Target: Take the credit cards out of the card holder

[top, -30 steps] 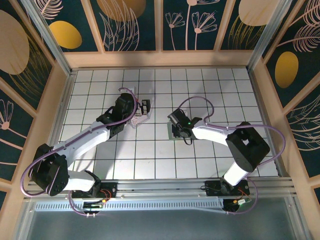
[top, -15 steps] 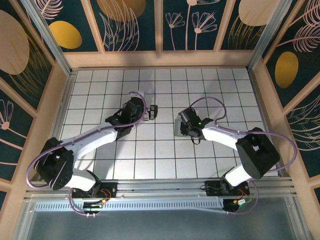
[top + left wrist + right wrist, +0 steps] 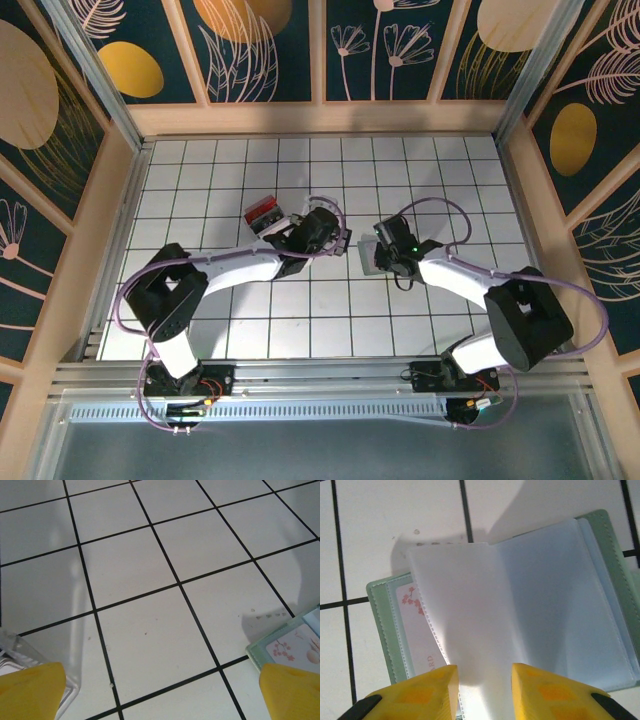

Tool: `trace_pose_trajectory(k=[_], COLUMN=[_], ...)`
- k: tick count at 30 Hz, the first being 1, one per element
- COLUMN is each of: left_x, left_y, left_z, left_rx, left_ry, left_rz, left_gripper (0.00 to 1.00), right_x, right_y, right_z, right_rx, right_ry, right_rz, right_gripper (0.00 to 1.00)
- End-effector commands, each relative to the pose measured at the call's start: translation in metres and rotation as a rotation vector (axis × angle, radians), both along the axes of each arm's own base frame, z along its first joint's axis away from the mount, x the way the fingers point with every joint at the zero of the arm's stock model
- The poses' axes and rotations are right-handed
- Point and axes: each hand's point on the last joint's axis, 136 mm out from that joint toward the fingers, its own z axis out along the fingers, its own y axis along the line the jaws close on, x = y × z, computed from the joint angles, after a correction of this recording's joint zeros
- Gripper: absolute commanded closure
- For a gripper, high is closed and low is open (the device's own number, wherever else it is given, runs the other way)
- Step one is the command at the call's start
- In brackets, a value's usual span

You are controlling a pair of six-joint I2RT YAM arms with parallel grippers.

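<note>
Right tool (image 3: 482, 672) is partly open, its yellow fingers nipping a cloudy inner leaf of the card holder (image 3: 600, 550), which lies open on the white tiled surface (image 3: 250, 160), right of centre. One credit card (image 3: 420, 630), pink blossom print, sits tucked in the pocket nearer the left tool (image 3: 160, 682). That one hangs spread wide and empty just left of the holder, with a clear box (image 3: 263, 213) further left.
</note>
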Motion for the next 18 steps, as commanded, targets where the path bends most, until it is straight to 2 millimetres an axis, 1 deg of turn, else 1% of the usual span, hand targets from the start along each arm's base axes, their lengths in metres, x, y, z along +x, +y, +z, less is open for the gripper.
trace_pose_trajectory(k=[1,4,5,12,14,18], left_x=[0.005,0.003,0.002,-0.003,-0.002,0.002], left_y=[-0.018,-0.031,-0.034,-0.066,-0.070,-0.069], left_z=[0.001,-0.011,-0.014,-0.045,-0.055,-0.071], left_rx=[-0.004,0.021,0.032,0.100,0.117,0.157], left_ry=[-0.025,-0.014,-0.013,0.006,0.019,0.032], left_rz=[-0.038,-0.072,-0.081,-0.152,-0.154,-0.143], left_gripper=[0.01,0.01,0.01,0.01,0.01,0.01], right_x=[0.000,-0.001,0.003,0.006,0.006,0.006], right_y=[-0.005,-0.003,-0.011,-0.013,-0.014,-0.020], right_z=[0.003,0.005,0.006,0.008,0.008,0.007], right_rx=[0.020,0.043,0.048,0.065,0.067,0.056], right_ry=[-0.019,-0.026,-0.029,-0.035,-0.033,-0.032], right_rz=[-0.034,-0.027,-0.054,-0.061,-0.063,-0.076], right_gripper=[0.67,0.67,0.67,0.67,0.68,0.68])
